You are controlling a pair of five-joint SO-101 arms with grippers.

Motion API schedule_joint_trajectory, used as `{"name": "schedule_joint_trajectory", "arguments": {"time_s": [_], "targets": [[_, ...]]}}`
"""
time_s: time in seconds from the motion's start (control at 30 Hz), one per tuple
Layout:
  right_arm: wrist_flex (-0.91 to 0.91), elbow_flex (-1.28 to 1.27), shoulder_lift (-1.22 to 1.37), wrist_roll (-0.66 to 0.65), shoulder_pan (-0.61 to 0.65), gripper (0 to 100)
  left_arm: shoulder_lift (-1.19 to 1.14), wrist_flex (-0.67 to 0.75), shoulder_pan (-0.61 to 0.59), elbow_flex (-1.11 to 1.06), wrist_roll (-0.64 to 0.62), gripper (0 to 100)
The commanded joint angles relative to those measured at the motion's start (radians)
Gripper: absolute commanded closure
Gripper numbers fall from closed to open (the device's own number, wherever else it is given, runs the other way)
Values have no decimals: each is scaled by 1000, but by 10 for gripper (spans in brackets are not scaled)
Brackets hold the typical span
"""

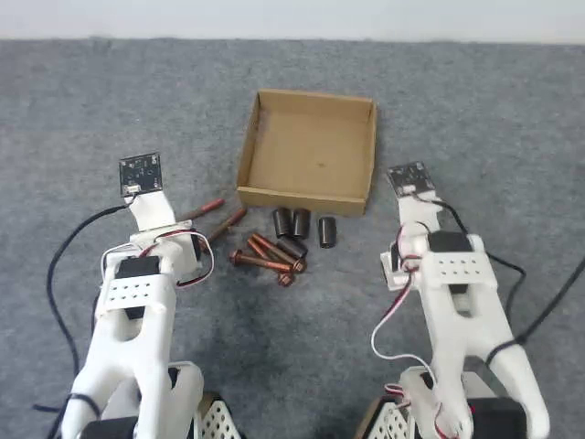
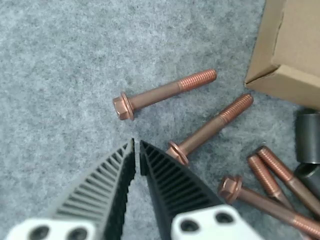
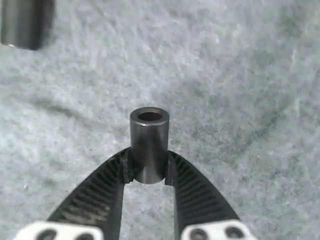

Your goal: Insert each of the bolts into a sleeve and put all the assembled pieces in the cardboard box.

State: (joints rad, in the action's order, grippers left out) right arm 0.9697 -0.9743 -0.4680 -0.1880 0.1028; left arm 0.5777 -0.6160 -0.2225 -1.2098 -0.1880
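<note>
Right pincer (image 3: 149, 161) grips a short dark metal sleeve (image 3: 149, 135) near one end, both ribbed fingers pressed to its sides, over the grey felt-covered table (image 1: 484, 119). Left pincer (image 2: 137, 149) is closed on nothing, its tips just beside the flanged head of a long copper-coloured bolt (image 2: 212, 124). A second copper bolt (image 2: 165, 93) lies a little further out, apart from the first.

From above, three more copper bolts (image 1: 267, 256) lie bunched together between the arms. Three loose dark sleeves (image 1: 301, 222) lie just in front of the open brown cardboard box (image 1: 306, 198), two side by side and the third slightly apart.

The right wrist camera looks into the held sleeve's hollow bore and smooth wall. The high camera looks down on the box's four low walls and flat floor.
</note>
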Motion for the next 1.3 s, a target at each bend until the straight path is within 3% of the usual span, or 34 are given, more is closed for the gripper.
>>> {"name": "schedule_joint_trajectory", "arguments": {"time_s": [0.0,0.23,0.67,0.83,1.27], "targets": [[-33,-2,-47,-18,-21,989,21,28,9,15,-8,987],[-51,23,48,-20,-21,924,21,25,9,15,-8,987],[-27,69,58,-20,-77,927,21,25,9,15,-8,987],[25,81,58,-31,-70,853,21,25,11,15,-8,987],[-10,64,68,-74,-67,866,21,21,11,15,-8,987]]}}
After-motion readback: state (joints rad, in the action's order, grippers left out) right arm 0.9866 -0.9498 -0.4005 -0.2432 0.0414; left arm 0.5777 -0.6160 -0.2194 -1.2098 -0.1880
